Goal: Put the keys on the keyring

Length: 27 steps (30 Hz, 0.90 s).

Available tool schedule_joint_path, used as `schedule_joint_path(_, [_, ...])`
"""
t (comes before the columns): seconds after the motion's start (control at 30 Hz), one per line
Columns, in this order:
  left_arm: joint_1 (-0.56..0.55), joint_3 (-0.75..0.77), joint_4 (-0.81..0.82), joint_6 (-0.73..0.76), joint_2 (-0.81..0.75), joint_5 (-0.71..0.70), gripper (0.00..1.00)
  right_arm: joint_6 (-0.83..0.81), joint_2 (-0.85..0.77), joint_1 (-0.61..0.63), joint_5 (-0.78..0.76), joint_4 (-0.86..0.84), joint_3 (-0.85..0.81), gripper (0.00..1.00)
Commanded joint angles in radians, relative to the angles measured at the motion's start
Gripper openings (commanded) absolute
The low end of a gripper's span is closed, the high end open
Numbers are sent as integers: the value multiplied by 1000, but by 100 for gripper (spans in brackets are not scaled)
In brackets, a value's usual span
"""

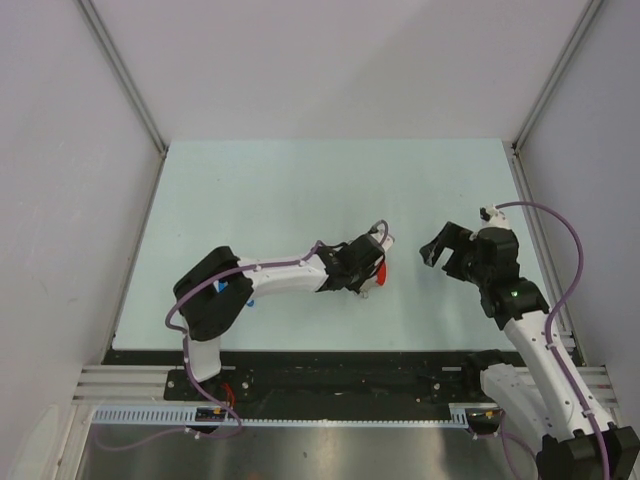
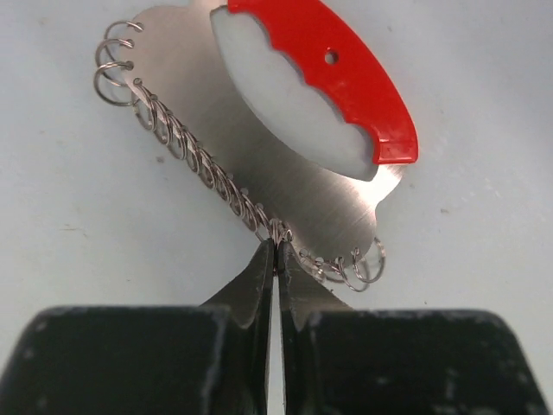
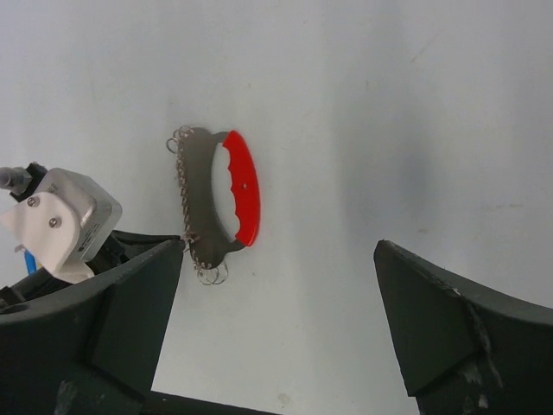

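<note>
The keyring [image 2: 285, 164] lies flat on the table: a grey metal plate with a red curved grip [image 2: 346, 73] on one side and a row of small wire rings [image 2: 190, 156] along the other. My left gripper [image 2: 276, 251] is shut on the ringed edge of it. It also shows in the right wrist view [image 3: 220, 199] and as a red spot in the top view [image 1: 378, 270]. My right gripper [image 1: 440, 250] is open and empty, apart from the keyring to its left. A blue key head [image 1: 249, 300] peeks out by the left arm; other keys are hidden.
The pale table [image 1: 330, 190] is bounded by grey walls and metal rails at left and right. The left arm [image 1: 270, 280] lies low across the table's front left. The right arm's purple cable [image 1: 570, 250] loops near the right rail.
</note>
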<state>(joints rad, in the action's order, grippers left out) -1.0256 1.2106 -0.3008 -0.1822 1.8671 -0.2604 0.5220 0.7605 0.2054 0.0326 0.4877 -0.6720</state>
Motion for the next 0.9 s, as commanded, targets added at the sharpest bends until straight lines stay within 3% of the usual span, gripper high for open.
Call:
schedule_joint_path(0.0, [7,73,22,3,-51,-37,7,-31,-20,-1,81,-136,29,100])
schedule_joint_path(0.13, [15,79,75,20,-17,-53,10,-57,-12,9,157,-205,94,100])
schedule_joint_path(0.27, [24,150,54,21,58,-54,11,-120,48,48,136,-209,103,100])
schedule_joint_path(0.43, [45,109,121,-25,55,-77,33,-157,111,155,51,-205,103,96])
schedule_joint_path(0.53, [58,60,144,-85,21,-77,40,-159,144,212,9,-210,103,92])
schedule_joint_path(0.7, [61,-142,238,-175,-168,-132,66,-125,207,285,-20,-245,104,84])
schedule_joint_path(0.87, [59,-333,331,-259,-357,-119,76,-16,279,356,-33,-293,103,76])
